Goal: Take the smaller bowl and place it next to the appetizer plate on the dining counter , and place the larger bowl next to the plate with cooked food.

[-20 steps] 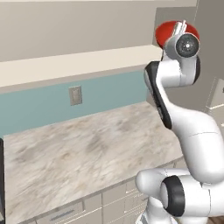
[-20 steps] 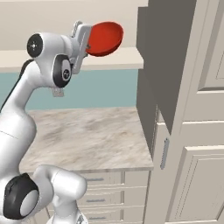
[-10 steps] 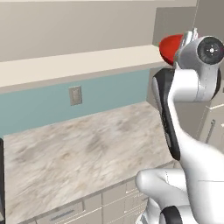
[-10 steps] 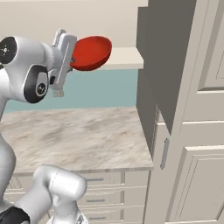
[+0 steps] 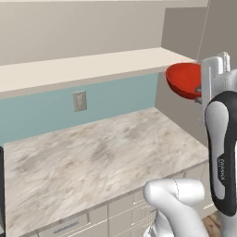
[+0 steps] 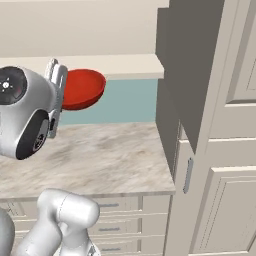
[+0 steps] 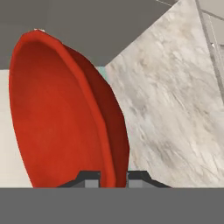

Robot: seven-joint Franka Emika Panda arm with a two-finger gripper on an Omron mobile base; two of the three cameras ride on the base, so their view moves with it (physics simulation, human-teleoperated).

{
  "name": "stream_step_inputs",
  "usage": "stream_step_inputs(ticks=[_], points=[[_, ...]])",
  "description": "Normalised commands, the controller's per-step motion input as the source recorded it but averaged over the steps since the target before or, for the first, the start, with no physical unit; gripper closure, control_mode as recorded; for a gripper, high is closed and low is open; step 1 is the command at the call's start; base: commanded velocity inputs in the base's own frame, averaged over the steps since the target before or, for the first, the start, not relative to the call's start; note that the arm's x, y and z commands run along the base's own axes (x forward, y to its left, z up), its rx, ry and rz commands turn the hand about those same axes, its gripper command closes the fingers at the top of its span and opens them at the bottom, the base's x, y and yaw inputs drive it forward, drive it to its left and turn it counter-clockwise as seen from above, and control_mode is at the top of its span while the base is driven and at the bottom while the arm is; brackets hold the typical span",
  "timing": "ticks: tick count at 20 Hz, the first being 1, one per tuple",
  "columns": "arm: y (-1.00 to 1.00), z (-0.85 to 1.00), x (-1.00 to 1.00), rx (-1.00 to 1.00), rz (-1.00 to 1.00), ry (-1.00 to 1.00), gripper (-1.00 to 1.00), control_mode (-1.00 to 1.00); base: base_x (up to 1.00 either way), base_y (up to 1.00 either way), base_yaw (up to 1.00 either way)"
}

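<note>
The gripper [image 7: 113, 177] pinches the rim of the red bowl [image 6: 82, 89], holding it in the air above the marbled counter [image 5: 102, 157], over its right end beside the tall cabinet [image 6: 210, 125]. Cream drawers [image 6: 117, 225] run under the counter's near edge. Behind it a blue wall with a switch plate [image 5: 79, 100] rises to a pale shelf [image 5: 83, 67].

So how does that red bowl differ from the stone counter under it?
The red bowl is plain glossy red; the marbled counter is veined beige-grey. The bowl is small, round and held up in the air by its rim in the gripper; the counter is wide, flat and fixed over cream drawers. Both look smooth.
</note>
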Motion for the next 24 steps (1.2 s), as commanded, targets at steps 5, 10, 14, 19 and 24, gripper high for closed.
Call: stream_step_inputs(ticks=[5,10,14,19,24], points=[[0.45,-0.08,-0.92,0.00,0.09,-0.07,1.00,-1.00,0.00,0.00,0.00],[0.12,0.00,-0.75,0.00,0.00,-0.07,1.00,-1.00,0.00,0.00,0.00],[0.00,0.00,-0.59,0.00,0.00,-0.04,1.00,1.00,-0.25,0.00,0.00],[0.00,0.00,0.00,0.00,0.00,0.00,1.00,1.00,-1.00,-0.38,0.01],[0.00,0.00,0.00,0.00,0.00,0.00,1.00,1.00,-1.00,-0.68,0.01]])
